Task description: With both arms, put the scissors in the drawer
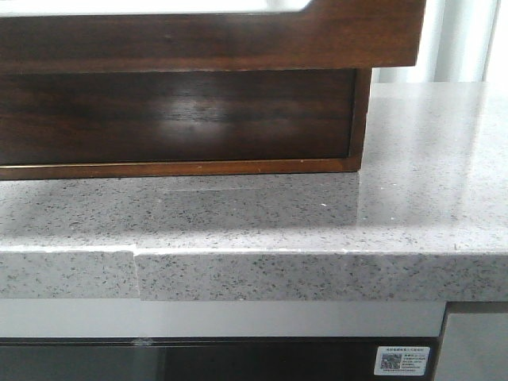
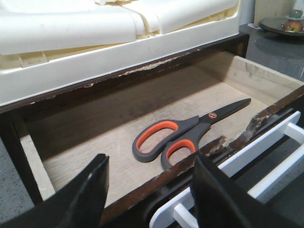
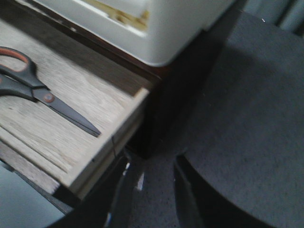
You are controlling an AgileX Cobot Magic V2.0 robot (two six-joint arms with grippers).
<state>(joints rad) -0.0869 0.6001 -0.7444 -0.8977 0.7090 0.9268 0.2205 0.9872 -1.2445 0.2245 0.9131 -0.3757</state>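
Observation:
The scissors (image 2: 190,133), with grey handles and orange-lined loops, lie flat on the bare wooden floor of the open drawer (image 2: 247,76). My left gripper (image 2: 151,164) is open and empty; its fingers straddle the drawer's worn front edge, just short of the handles. The right wrist view shows the scissors' blades (image 3: 61,107) in the drawer (image 3: 109,137). My right gripper (image 3: 152,164) is open and empty, beside the drawer's outer corner, over the dark counter. In the front view the drawer front (image 1: 206,40) juts out above the cabinet (image 1: 182,119); neither gripper shows there.
A white plastic tray (image 2: 95,28) sits on top of the cabinet, right above the drawer opening. A white rack (image 2: 266,147) lies below the drawer front. A plate (image 2: 285,23) stands far off. The speckled grey counter (image 1: 429,198) carries the cabinet.

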